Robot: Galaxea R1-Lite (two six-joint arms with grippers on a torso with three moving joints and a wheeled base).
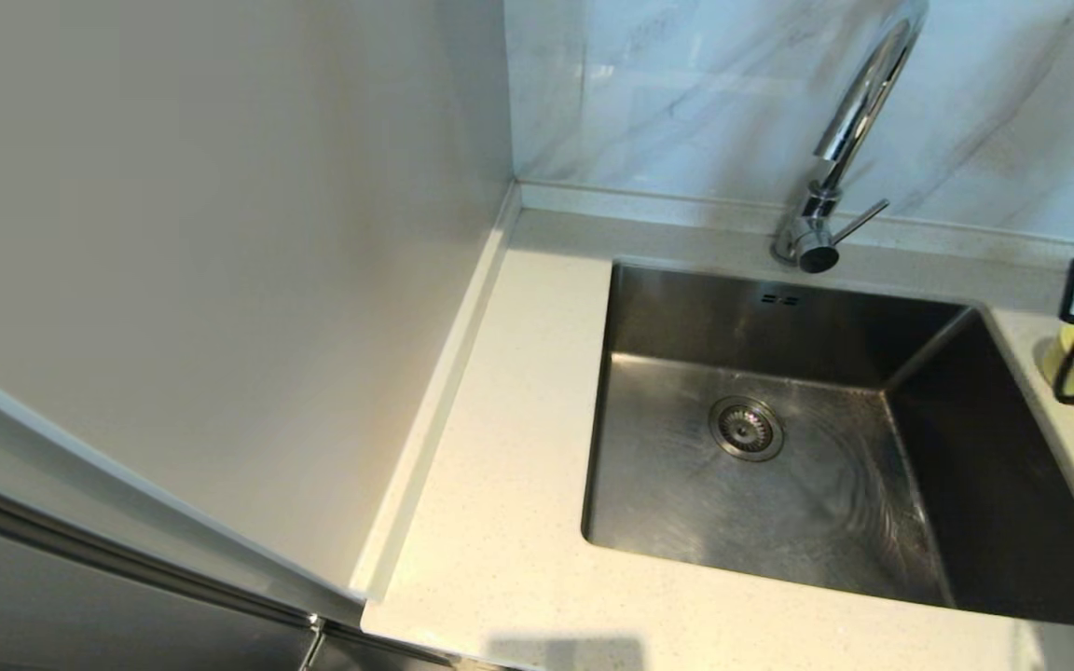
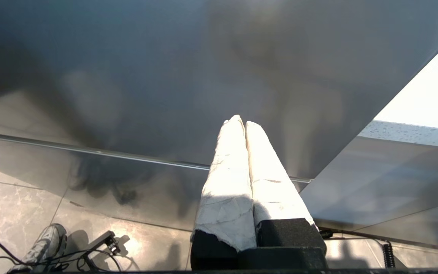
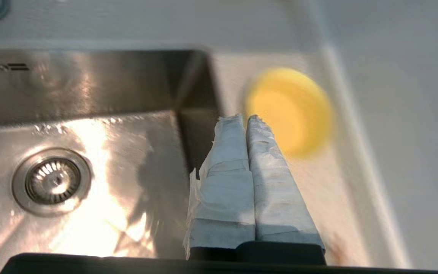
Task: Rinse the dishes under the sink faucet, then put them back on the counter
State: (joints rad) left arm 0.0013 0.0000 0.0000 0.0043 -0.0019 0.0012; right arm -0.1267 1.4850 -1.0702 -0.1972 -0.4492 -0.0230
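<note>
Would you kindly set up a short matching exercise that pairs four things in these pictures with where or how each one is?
Things:
1. bowl
2. faucet
3. drain
4. right pincer

Places or states:
A. shut, above the sink's right edge
B. in the middle of the sink floor
C. on the counter to the right of the sink
D. behind the sink, against the back edge

Pairs: 1-C, 2-D, 3-B, 4-A

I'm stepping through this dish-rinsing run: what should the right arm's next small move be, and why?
Probably keep the right gripper shut and ease it away from the small yellow bowl, already back on the counter. Its fingers are shut and empty, above the counter beside the sink, which holds no dishes. The left gripper is parked, shut, away from the sink.
</note>
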